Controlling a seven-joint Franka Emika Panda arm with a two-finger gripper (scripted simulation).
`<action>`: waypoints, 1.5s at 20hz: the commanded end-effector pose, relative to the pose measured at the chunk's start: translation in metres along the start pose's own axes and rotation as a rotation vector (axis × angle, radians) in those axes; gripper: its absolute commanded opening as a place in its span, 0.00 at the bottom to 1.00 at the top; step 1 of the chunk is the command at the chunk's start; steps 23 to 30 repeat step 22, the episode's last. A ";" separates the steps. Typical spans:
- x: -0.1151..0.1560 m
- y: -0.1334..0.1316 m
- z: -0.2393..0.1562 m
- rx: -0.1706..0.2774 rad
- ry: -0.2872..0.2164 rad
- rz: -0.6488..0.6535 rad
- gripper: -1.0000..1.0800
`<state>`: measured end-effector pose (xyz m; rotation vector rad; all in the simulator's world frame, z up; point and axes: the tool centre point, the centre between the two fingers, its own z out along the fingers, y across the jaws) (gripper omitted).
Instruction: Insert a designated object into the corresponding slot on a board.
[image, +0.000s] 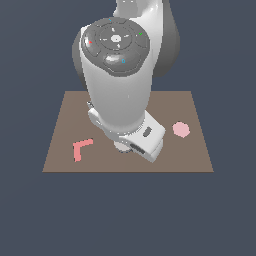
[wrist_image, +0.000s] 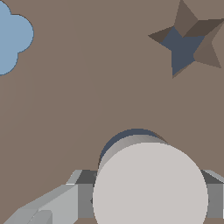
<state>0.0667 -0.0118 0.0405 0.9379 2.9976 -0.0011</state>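
The pale grey-beige disc (wrist_image: 150, 188) fills the near part of the wrist view, held between my two grey fingers (wrist_image: 83, 200). My gripper (wrist_image: 150, 202) is shut on it. Right behind the disc, a dark crescent of the round slot (wrist_image: 114, 141) shows in the brown board (wrist_image: 87, 100); the disc stands over the slot and hides most of it. I cannot tell how deep the disc reaches. In the exterior view the arm's hand (image: 145, 137) hangs low over the middle of the board (image: 192, 107) and hides the slot and most of the disc.
A dark star-shaped hole (wrist_image: 183, 46) and a blue lumpy piece (wrist_image: 11, 37) lie on the board beyond the slot. In the exterior view, a pink roundish piece (image: 181, 129) lies at the right and a pink L-shaped piece (image: 81, 148) at the left.
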 end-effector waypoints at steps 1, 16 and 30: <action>0.002 0.000 0.000 0.000 -0.001 -0.018 0.00; 0.002 0.000 0.010 0.000 0.000 -0.019 0.96; 0.002 0.000 0.010 0.000 0.000 -0.019 0.96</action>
